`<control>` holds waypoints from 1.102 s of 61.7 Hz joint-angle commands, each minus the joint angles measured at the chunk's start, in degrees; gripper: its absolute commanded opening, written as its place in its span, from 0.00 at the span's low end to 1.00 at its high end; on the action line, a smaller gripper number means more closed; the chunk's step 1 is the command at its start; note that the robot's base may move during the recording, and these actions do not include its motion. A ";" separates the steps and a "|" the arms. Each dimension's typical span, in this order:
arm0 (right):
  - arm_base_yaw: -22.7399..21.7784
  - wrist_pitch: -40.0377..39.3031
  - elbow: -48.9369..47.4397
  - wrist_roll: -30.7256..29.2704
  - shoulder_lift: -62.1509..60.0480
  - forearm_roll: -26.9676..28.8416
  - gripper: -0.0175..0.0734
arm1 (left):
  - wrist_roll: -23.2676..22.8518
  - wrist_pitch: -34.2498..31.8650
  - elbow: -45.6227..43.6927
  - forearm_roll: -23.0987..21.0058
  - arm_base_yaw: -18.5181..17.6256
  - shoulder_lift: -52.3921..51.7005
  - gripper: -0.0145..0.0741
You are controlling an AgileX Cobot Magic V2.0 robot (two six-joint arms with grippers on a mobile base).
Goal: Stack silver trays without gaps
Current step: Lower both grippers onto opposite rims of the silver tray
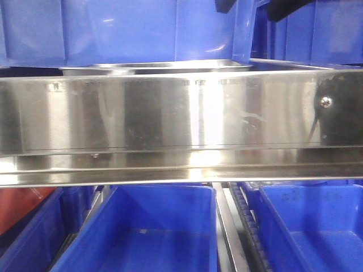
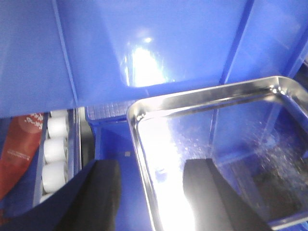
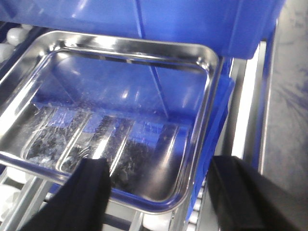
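One silver tray [image 1: 159, 67] shows as a thin shiny rim behind the steel rail, under a blue bin. In the left wrist view the tray [image 2: 231, 125] is empty, and my left gripper [image 2: 153, 192] is open with its black fingers [image 2: 102, 192] on either side of the tray's left rim. In the right wrist view the tray [image 3: 120, 101] rests over a blue bin edge. My right gripper [image 3: 166, 192] is open, its fingers [image 3: 91, 192] straddling the tray's near right corner. I see no second tray.
A long steel shelf rail [image 1: 181, 113] with a screw spans the front view. Blue bins [image 1: 142, 232] stand below it and a large blue bin [image 1: 125, 28] above the tray. White rollers [image 2: 55, 149] and a red packet [image 2: 21, 144] lie to the left.
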 commanded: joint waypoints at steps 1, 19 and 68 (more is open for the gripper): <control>0.05 0.78 -1.59 0.78 1.35 -0.75 0.50 | 0.02 -1.12 -0.43 0.55 1.01 0.05 0.44; 0.05 3.58 -7.78 1.68 6.29 -0.75 0.49 | 0.02 -1.60 -0.43 -0.58 3.35 0.05 0.44; -1.49 14.73 -16.14 2.10 14.99 -5.85 0.49 | 13.55 9.77 -13.94 -12.96 3.92 13.24 0.44</control>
